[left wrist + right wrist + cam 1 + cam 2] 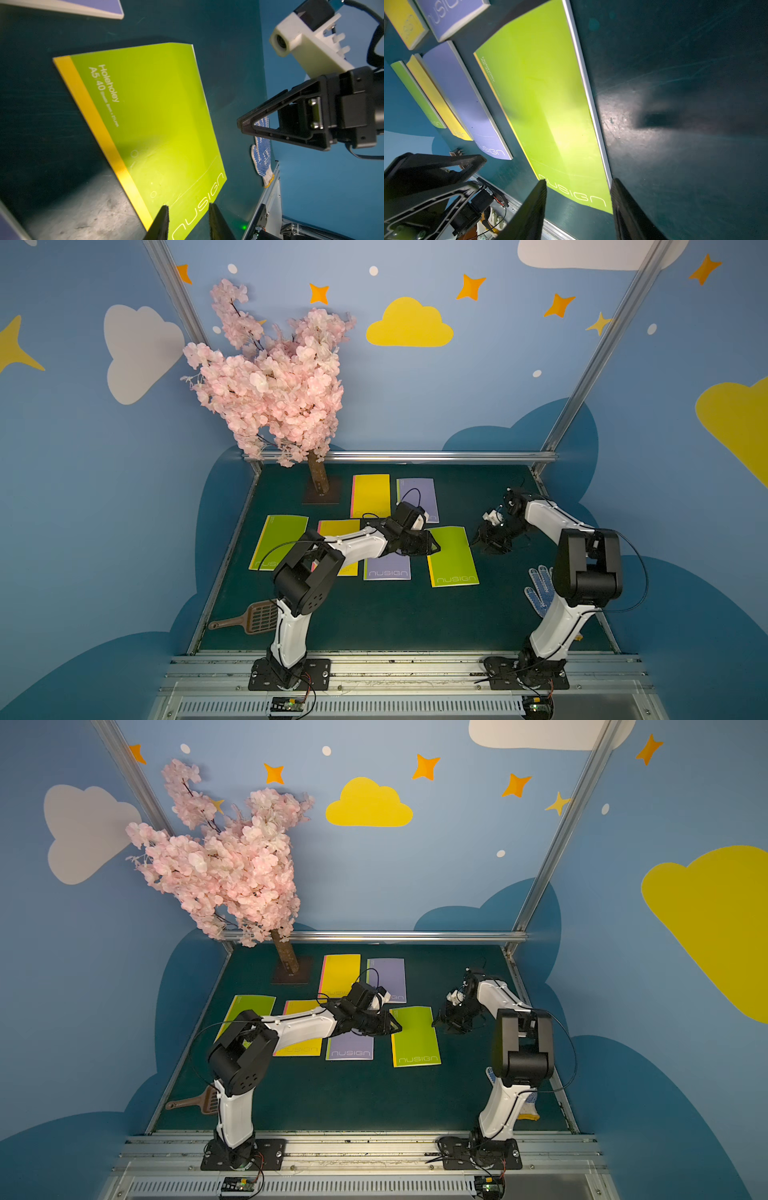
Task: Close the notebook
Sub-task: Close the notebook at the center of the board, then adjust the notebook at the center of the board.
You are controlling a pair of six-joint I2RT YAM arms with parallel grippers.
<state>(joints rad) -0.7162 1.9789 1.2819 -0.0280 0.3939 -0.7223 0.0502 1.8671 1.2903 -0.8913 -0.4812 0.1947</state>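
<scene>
The notebook (455,560) is seen right of the table's (374,614) middle, cover down, far corner perhaps slightly lifted; closing is judged all but done; the left gripper (434,547) is held part open, empty, over its left edge; the right gripper (477,537), likewise part open and empty, is poised beside its right edge; a flattening press is called for next.

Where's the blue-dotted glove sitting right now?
In a top view the glove lies on the table's right side, partly hidden behind the right arm, right of the nearest green notebook.
</scene>
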